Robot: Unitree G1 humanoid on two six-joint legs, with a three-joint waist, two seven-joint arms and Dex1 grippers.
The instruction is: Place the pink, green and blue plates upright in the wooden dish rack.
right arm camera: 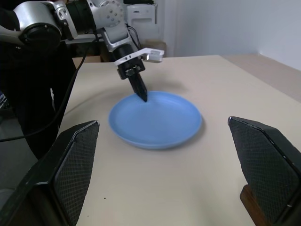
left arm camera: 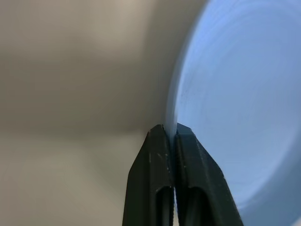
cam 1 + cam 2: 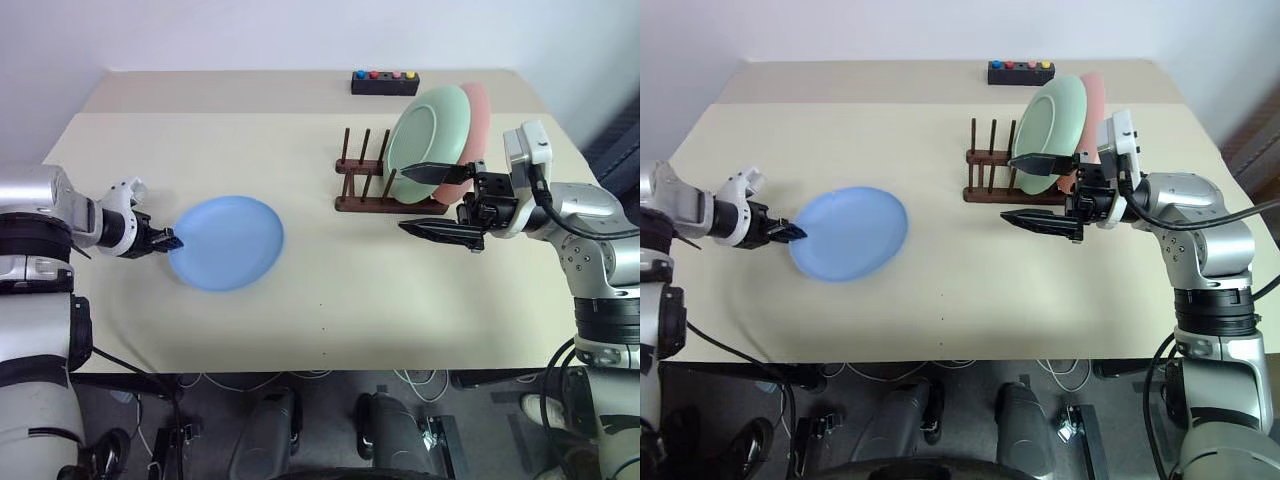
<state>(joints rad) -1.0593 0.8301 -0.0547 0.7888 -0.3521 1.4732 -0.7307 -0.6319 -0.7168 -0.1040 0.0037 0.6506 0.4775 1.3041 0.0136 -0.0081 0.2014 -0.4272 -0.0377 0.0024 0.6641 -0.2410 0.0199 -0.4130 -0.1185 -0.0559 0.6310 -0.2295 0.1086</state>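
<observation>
The light-blue plate (image 3: pixel 228 243) lies on the table at the left. My left gripper (image 3: pixel 172 240) is shut on its left rim, and the left wrist view shows both fingers (image 2: pixel 188 165) pinching that edge. The mint-green plate (image 3: pixel 430 128) stands upright in the dark wooden dish rack (image 3: pixel 362 182), with the pink plate (image 3: pixel 479 108) upright just behind it. My right gripper (image 3: pixel 402 200) hovers open in front of the rack's right end, pointing left, with nothing between its fingers.
A black box with coloured buttons (image 3: pixel 384 82) sits at the back of the table behind the rack. Several free pegs stand at the rack's left end. Bare beige tabletop (image 3: pixel 330 290) stretches between the blue plate and the rack.
</observation>
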